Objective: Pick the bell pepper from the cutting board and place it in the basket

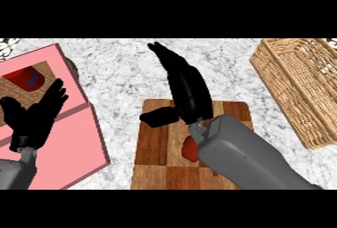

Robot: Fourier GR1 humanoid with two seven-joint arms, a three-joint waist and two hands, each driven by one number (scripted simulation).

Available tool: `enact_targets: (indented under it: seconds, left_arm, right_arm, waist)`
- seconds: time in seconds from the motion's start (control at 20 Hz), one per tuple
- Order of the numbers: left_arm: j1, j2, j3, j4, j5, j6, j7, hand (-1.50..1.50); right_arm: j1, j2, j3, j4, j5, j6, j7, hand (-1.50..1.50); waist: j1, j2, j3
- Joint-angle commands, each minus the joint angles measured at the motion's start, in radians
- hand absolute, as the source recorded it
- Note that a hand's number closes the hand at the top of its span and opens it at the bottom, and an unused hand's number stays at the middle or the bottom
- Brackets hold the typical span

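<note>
A red bell pepper (189, 148) lies on the wooden cutting board (153, 147), mostly hidden under my right forearm. My right hand (184, 84) hovers above the board's far edge with fingers straight and pointing away, thumb out to the left; it is open and holds nothing. The wicker basket (299, 84) stands at the right edge of the counter, well to the right of the hand. My left hand (36, 113) rests open at the left, fingers up, over a pink box.
A pink open box (76, 138) sits at the left, with a red object (26, 78) inside its upper compartment. Marble counter (118, 80) shows between the box, the board and the basket.
</note>
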Motion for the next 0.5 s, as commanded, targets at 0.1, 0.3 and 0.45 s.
enact_targets:
  seconds: [0.1,0.3,0.45]
  left_arm:
    - [-0.032,-0.003,0.018,0.036,0.003,0.008,0.016,0.00]
    - [-0.006,-0.007,0.012,0.043,-0.009,0.000,-0.008,0.00]
    - [0.004,0.000,0.013,0.037,-0.009,-0.021,-0.016,0.00]
  right_arm:
    - [-0.195,-0.112,0.027,0.073,0.101,0.291,0.399,-1.50]
    - [-0.350,-0.159,-0.058,0.047,0.054,0.499,0.638,-1.50]
    - [-0.407,-0.135,-0.104,0.018,-0.056,0.639,0.753,-1.50]
  waist:
    - [-0.040,-0.015,-0.004]
    - [-0.025,-0.011,0.001]
    - [-0.013,-0.009,0.003]
